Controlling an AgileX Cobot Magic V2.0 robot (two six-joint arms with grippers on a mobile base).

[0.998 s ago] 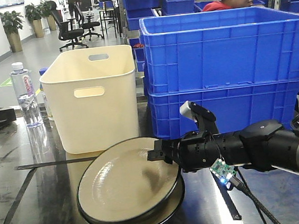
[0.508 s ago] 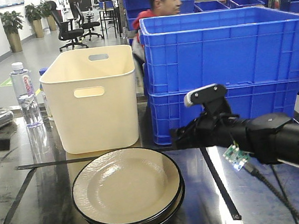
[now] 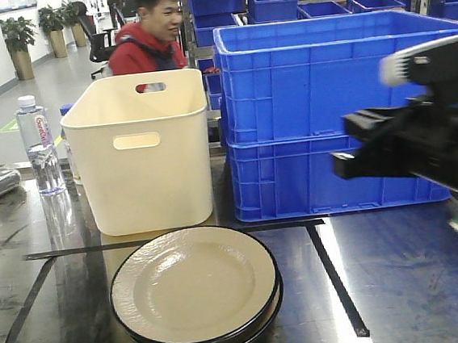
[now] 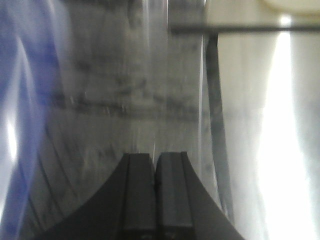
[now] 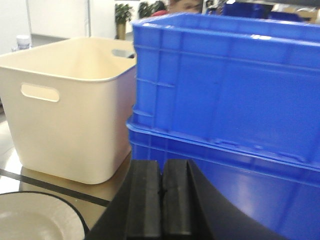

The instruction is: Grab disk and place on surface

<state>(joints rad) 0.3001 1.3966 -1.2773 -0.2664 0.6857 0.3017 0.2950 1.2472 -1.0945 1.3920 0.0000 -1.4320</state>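
Two disks [image 3: 195,289], beige plates with black rims, lie stacked flat on the bench [image 3: 402,284] near its front edge, inside the taped rectangle and just before the cream bin [image 3: 141,151]. They look stiff, glossy and probably slippery and chippable; their raised rims are the likeliest hold. Both the right end effector [image 5: 161,200] and the left end effector [image 4: 155,187] have fingers pressed together, holding nothing.
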